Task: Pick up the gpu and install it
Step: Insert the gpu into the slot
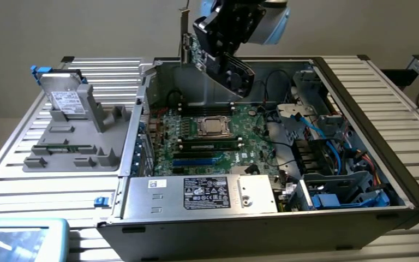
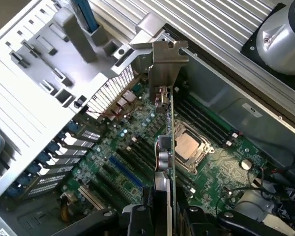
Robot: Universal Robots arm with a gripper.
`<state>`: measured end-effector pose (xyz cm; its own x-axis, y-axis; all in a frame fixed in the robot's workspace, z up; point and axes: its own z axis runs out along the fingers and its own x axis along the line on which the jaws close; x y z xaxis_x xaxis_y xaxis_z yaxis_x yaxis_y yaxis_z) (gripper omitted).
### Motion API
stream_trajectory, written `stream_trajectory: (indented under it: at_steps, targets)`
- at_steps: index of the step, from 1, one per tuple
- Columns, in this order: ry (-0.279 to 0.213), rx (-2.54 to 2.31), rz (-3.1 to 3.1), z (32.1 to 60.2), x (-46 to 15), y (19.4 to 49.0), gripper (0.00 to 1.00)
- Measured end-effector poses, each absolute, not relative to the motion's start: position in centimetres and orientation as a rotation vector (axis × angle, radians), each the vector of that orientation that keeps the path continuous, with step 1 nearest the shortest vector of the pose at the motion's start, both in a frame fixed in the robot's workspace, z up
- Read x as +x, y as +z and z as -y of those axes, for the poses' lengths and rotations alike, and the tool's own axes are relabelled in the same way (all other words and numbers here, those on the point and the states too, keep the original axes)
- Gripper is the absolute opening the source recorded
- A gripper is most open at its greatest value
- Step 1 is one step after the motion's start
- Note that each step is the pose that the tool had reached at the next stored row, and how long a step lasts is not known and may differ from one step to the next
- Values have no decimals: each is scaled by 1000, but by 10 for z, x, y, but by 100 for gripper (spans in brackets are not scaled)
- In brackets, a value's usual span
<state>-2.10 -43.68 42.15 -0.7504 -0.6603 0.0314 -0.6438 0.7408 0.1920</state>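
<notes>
The claw is clamped on the gpu, which hangs edge-down high above the CPU socket over the open computer case, clear of the motherboard. To carry it well, I judge the card should be held upright. Its silver bracket should face the slotted rear wall beyond the socket, and its lower edge should run parallel to the expansion slots beside the socket.

I see the open computer case on the slatted table, motherboard face up, processor at its middle. At the exterior view's left, a grey tray holds a hard drive on its edge.
</notes>
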Motion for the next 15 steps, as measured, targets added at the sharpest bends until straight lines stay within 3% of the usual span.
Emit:
stream_trajectory:
  at_steps: [15]
  targets:
    - [-231,1437,2655,437,-21,421,28]
